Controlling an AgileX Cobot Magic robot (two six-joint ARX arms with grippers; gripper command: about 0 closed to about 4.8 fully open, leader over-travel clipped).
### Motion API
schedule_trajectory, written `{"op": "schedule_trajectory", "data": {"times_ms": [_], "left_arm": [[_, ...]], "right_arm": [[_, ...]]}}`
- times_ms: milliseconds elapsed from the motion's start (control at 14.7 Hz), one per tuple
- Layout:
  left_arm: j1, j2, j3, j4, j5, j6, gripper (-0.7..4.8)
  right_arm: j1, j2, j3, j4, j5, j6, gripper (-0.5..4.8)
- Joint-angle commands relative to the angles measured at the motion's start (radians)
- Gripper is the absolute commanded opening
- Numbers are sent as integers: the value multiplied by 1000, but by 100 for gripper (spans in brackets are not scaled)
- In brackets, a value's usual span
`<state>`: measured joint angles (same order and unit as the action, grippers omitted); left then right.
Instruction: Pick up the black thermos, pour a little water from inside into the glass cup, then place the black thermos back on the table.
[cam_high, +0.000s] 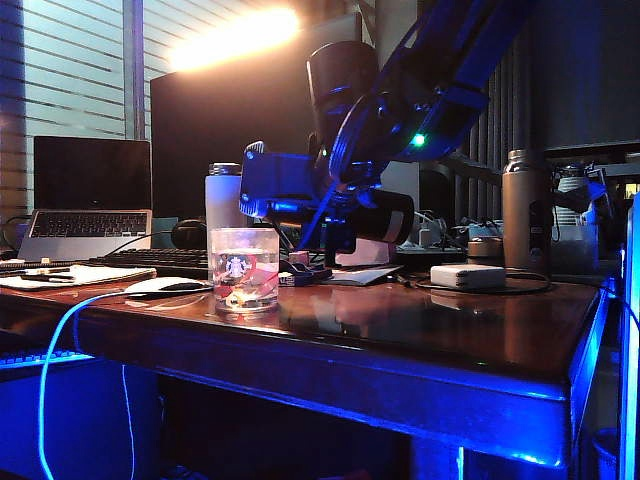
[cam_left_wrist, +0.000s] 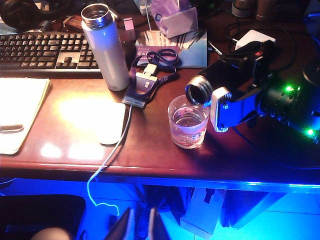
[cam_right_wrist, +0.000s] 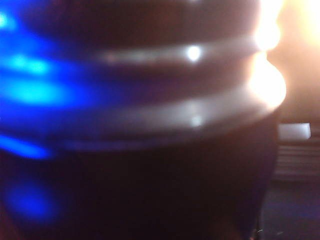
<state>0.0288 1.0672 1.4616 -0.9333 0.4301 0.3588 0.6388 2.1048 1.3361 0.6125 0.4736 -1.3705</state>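
Right gripper (cam_left_wrist: 235, 95) is clamped around the black thermos (cam_left_wrist: 220, 82), holding it tipped close to level, its metal-rimmed mouth hanging over the far rim of the glass cup (cam_left_wrist: 187, 121). The cup stands on the table (cam_left_wrist: 150, 160) just below and in front of the jaws. Judging by the tilt, the pour has not begun yet, and the cup already seems to hold some water.

To do this well, the roll should go on slowly and stop at the first thin stream (the task asks for only a little). The mouth should stay inside the cup's rim, low but not touching it, so nothing splashes onto the wood. Rolling back upright before any sideways travel would avoid drips.

Left gripper (cam_left_wrist: 137, 225) hovers apart from all this, off the table's near edge, fingers slightly parted and holding nothing.

The thermos is a slim, smooth dark cylinder with a shiny threaded neck, likely slippery under a light squeeze. The cup is clear, short and wide, printed with a round logo. The table is glossy reddish wood that mirrors the lamps.
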Motion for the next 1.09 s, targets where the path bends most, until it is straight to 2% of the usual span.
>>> {"op": "schedule_trajectory", "data": {"times_ms": [68,408,748,1088], "left_arm": [[0,-3,4,5,4,-4,57],[0,-3,4,5,4,-4,57],[0,-3,4,5,4,-4,57],[0,-3,4,5,4,-4,57]], "right_arm": [[1,-9,8,126,-5,-51,85],[-3,-9,8,127,-7,-154,85],[-3,-9,8,134,-46,-209,84],[-5,-9,51,123,-30,-236,85]]}}
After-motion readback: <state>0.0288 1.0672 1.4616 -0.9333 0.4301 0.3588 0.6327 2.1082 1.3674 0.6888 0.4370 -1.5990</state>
